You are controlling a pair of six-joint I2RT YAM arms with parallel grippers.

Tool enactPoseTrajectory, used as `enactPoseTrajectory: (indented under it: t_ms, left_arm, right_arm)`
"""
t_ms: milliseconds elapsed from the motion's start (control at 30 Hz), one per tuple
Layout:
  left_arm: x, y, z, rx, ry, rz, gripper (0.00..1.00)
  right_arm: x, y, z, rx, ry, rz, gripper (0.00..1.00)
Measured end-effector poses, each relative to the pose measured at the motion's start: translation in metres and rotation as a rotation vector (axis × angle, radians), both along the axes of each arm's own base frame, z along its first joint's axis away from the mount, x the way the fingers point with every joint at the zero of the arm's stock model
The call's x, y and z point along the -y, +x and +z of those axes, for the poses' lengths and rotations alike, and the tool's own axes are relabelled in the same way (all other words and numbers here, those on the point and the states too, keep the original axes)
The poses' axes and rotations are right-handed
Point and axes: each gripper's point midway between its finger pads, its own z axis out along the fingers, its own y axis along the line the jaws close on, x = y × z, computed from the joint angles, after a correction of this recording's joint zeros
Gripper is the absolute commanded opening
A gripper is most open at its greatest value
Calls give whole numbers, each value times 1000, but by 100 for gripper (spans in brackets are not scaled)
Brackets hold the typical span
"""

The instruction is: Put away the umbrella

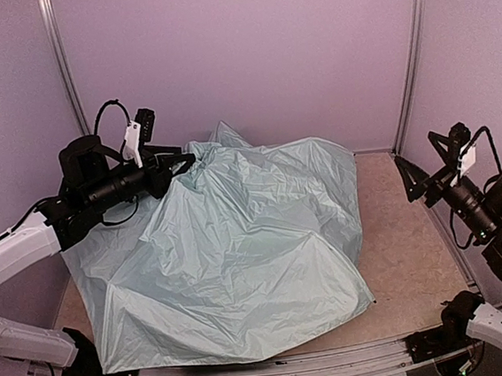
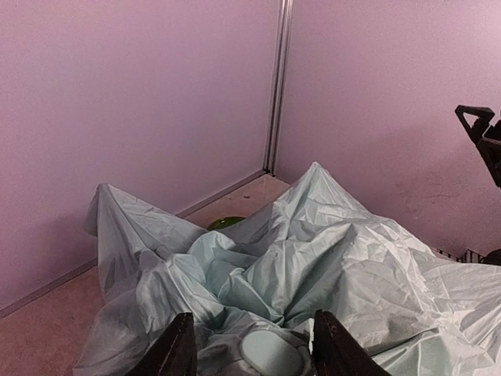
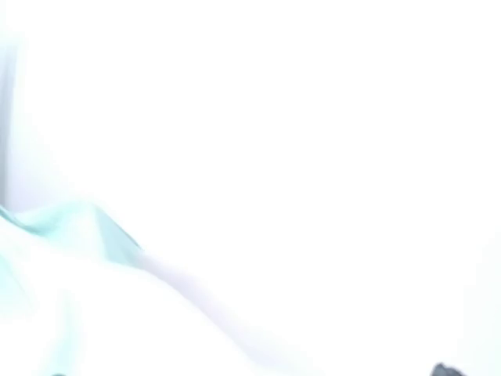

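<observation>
The umbrella (image 1: 239, 251) is a big crumpled mint sheet covering the table (image 1: 408, 253) from centre out to 9 o'clock. The left gripper (image 1: 174, 170) at 10 o'clock looks half-closed on a bunched bit. The right gripper (image 1: 415, 181) at 3 o'clock is spread wide, empty. Gathering step, I'd guess. Next up, the loose fabric needs pulling in.

— Right wrist view?
— Blown out white for me, with one blurred mint smear (image 3: 86, 227). The umbrella (image 1: 230, 252) buries its own shaft and most of a green thing (image 2: 227, 222) I can't identify.
</observation>
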Motion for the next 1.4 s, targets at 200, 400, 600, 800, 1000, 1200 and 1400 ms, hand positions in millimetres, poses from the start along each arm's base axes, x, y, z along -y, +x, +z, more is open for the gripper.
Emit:
enactPoseTrajectory:
  t_ms: [200, 400, 600, 800, 1000, 1200, 1400]
  left_arm:
    - [32, -28, -5, 20, 31, -125, 0]
    - [75, -71, -16, 14, 46, -319, 0]
    - [112, -110, -21, 23, 20, -523, 0]
    - [135, -134, -14, 44, -48, -679, 0]
    - [141, -140, -9, 55, -100, -741, 0]
    - [142, -138, -6, 67, -115, -738, 30]
    - [125, -124, -1, 97, -113, -605, 75]
  right_arm:
    - [-67, 22, 19, -78, -121, 285, 89]
    - [-162, 24, -56, -267, -216, 626, 94]
    - [-263, -19, -94, -311, -333, 947, 100]
    - [-302, -29, -89, -259, -312, 1071, 95]
    - [-310, -30, -86, -248, -263, 1114, 64]
    - [-313, -35, -86, -266, -240, 1143, 43]
    - [-299, -27, -93, -294, -222, 1078, 28]
